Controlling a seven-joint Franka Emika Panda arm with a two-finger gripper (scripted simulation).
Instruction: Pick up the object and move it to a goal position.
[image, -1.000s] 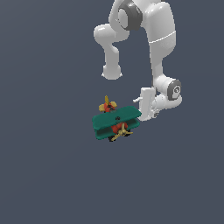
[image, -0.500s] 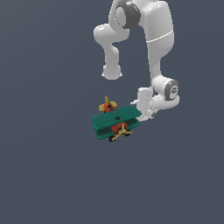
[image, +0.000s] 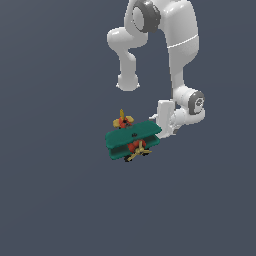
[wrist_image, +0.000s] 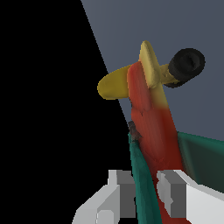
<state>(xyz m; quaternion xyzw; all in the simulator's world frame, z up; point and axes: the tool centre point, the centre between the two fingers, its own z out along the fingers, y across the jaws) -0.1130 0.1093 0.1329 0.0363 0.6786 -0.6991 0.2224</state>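
Wrist view: my gripper pinched onto green wing edge of toy biplane, fingers either side, touching it. Red body and yellow tail stick out past fingertips. Exterior view: biplane sits just beside my wrist, toward exterior view's left.
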